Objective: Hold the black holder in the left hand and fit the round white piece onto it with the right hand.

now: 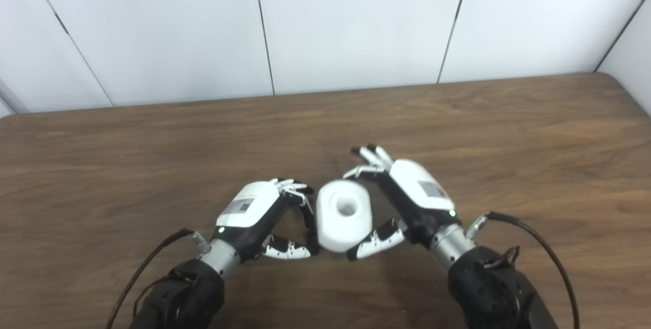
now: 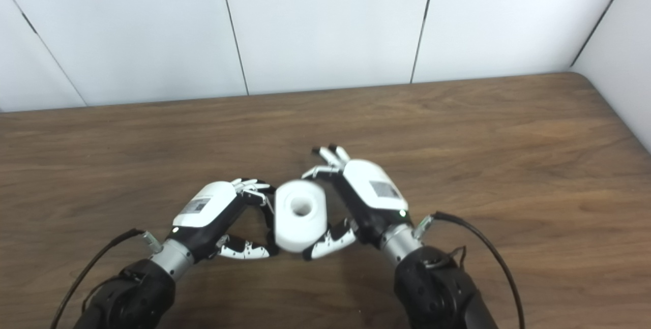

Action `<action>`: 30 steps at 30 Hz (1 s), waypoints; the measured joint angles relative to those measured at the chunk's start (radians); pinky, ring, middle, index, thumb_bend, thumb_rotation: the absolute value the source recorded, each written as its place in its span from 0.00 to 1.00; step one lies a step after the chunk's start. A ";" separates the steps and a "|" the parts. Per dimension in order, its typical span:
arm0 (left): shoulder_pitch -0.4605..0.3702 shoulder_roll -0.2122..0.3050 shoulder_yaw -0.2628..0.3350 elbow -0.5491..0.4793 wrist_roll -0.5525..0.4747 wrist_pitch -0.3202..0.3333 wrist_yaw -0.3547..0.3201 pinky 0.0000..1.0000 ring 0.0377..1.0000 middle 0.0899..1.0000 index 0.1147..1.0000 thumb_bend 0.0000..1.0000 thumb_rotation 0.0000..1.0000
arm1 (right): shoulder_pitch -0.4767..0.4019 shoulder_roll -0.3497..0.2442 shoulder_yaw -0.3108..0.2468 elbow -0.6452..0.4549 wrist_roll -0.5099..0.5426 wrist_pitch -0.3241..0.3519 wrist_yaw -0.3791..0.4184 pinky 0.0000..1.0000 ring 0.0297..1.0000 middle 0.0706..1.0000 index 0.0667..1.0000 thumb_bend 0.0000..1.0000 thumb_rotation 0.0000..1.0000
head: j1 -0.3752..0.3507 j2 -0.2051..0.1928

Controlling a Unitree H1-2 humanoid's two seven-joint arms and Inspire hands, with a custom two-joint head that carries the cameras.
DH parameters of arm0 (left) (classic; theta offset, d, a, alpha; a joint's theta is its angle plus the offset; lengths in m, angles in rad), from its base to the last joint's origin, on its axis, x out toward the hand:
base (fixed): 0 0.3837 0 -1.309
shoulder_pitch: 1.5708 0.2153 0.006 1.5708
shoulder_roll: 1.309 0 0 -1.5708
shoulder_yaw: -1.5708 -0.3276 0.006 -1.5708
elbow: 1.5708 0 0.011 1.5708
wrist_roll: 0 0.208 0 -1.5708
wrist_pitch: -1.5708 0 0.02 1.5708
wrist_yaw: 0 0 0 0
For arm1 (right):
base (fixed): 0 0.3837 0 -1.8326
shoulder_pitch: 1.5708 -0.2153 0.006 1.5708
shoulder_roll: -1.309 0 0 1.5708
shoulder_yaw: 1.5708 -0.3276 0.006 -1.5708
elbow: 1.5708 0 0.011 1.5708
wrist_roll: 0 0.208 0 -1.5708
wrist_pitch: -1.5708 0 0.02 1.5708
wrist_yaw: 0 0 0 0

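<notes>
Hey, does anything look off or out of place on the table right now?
Nothing looks spilled or damaged. The one oddity: the black holder isn't clearly visible. The round white piece sits between the left hand and right hand, hiding whatever the left hand holds. The wooden table otherwise shows only the arms.

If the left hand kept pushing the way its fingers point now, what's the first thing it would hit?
The round white piece. The left hand points right with fingertips at its left side; whether they touch is unclear. The right hand lies beyond.

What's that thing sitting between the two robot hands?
A round white piece with a hole in its middle sits between the left robot hand and the right robot hand, fingers of both at its sides. Both eye views show it.
</notes>
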 measured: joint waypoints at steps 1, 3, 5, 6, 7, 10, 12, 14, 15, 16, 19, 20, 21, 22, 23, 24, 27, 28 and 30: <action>0.000 0.000 0.000 0.000 0.000 0.000 0.001 0.96 0.91 0.84 0.41 0.52 0.04 | 0.000 0.000 0.002 0.000 -0.004 -0.001 0.000 0.88 1.00 0.96 0.44 0.51 0.14 | 0.000 0.000; 0.000 -0.001 0.000 0.000 0.000 0.000 0.001 0.97 0.92 0.84 0.41 0.52 0.04 | 0.000 0.000 0.007 -0.002 -0.009 -0.001 0.001 0.88 1.00 0.96 0.44 0.51 0.14 | 0.000 -0.002; 0.000 -0.001 0.000 0.000 0.000 0.000 0.001 0.97 0.92 0.84 0.41 0.52 0.04 | 0.000 -0.001 0.012 -0.007 -0.017 -0.001 0.006 0.88 1.00 0.96 0.44 0.51 0.14 | -0.002 -0.003; 0.000 -0.002 0.000 0.000 0.000 0.000 0.001 0.97 0.92 0.84 0.41 0.52 0.04 | 0.000 -0.001 0.014 -0.010 -0.019 -0.001 0.008 0.87 1.00 0.96 0.44 0.51 0.14 | -0.002 -0.003; 0.000 -0.003 0.000 0.000 0.000 0.000 0.001 0.97 0.92 0.84 0.41 0.52 0.04 | -0.001 -0.003 0.015 -0.012 -0.022 -0.001 0.011 0.87 1.00 0.96 0.44 0.51 0.14 | -0.002 -0.002; 0.000 -0.005 0.001 0.000 0.000 0.000 0.001 0.97 0.92 0.84 0.41 0.52 0.04 | -0.003 -0.010 0.020 -0.022 -0.026 -0.001 0.030 0.86 1.00 0.96 0.44 0.51 0.14 | 0.000 -0.003; 0.000 -0.006 0.000 0.000 0.001 0.000 0.001 0.97 0.92 0.84 0.41 0.52 0.04 | -0.004 -0.013 0.020 -0.027 -0.027 -0.002 0.039 0.86 1.00 0.96 0.44 0.51 0.14 | 0.000 -0.003; 0.000 -0.008 0.000 0.000 0.002 0.000 0.001 0.98 0.92 0.84 0.41 0.52 0.04 | -0.004 -0.013 0.020 -0.029 -0.028 -0.002 0.042 0.85 1.00 0.95 0.44 0.51 0.14 | -0.002 -0.003; 0.000 -0.008 0.000 0.000 0.002 0.000 0.001 0.99 0.92 0.84 0.41 0.52 0.04 | -0.005 -0.013 0.020 -0.030 -0.030 -0.002 0.045 0.85 1.00 0.95 0.44 0.51 0.14 | -0.003 -0.005; 0.000 -0.008 0.000 0.000 0.002 0.000 0.001 0.99 0.92 0.84 0.41 0.52 0.04 | -0.005 -0.013 0.020 -0.031 -0.031 -0.002 0.047 0.85 1.00 0.95 0.44 0.51 0.14 | -0.003 -0.005; 0.000 -0.009 0.001 0.000 0.002 0.000 0.001 1.00 0.92 0.84 0.41 0.52 0.04 | -0.008 -0.013 0.020 -0.033 -0.038 -0.002 0.057 0.85 1.00 0.95 0.44 0.51 0.14 | -0.003 -0.005; 0.000 -0.009 0.001 0.000 0.002 0.000 0.001 1.00 0.92 0.84 0.41 0.52 0.04 | -0.008 -0.013 0.020 -0.033 -0.038 -0.002 0.058 0.85 1.00 0.95 0.44 0.51 0.14 | -0.003 -0.005; 0.000 -0.009 0.001 0.000 0.001 0.001 0.001 1.00 0.92 0.84 0.41 0.52 0.04 | -0.008 -0.013 0.019 -0.033 -0.037 -0.002 0.058 0.85 1.00 0.95 0.44 0.51 0.14 | -0.003 -0.005; 0.000 -0.010 0.001 0.000 0.001 0.001 0.001 1.00 0.92 0.84 0.41 0.52 0.04 | -0.008 -0.013 0.018 -0.033 -0.036 -0.002 0.058 0.85 1.00 0.95 0.44 0.51 0.14 | -0.003 -0.005; 0.000 -0.010 0.001 0.000 0.001 0.000 0.001 1.00 0.92 0.84 0.41 0.52 0.04 | -0.008 -0.013 0.016 -0.033 -0.035 -0.002 0.058 0.86 1.00 0.95 0.44 0.51 0.14 | -0.003 -0.009; 0.000 -0.010 0.001 0.000 0.001 0.000 0.001 1.00 0.92 0.84 0.41 0.52 0.04 | -0.008 -0.013 0.015 -0.033 -0.033 -0.002 0.057 0.87 1.00 0.95 0.44 0.51 0.14 | -0.005 -0.009; 0.000 -0.010 0.001 0.000 0.001 0.000 0.001 0.99 0.92 0.84 0.41 0.52 0.04 | -0.007 -0.012 0.012 -0.033 -0.030 -0.002 0.056 0.88 1.00 0.96 0.45 0.51 0.14 | -0.006 -0.012; 0.000 -0.010 0.001 0.000 0.001 0.000 0.001 0.99 0.92 0.84 0.41 0.52 0.04 | -0.007 -0.012 0.010 -0.033 -0.027 -0.002 0.057 0.88 1.00 0.97 0.46 0.51 0.15 | -0.008 -0.014; 0.000 -0.010 0.001 0.000 0.001 0.000 0.001 0.99 0.92 0.84 0.41 0.52 0.04 | -0.006 -0.011 0.006 -0.033 -0.023 -0.001 0.059 0.87 1.00 0.97 0.56 0.62 0.21 | -0.009 -0.014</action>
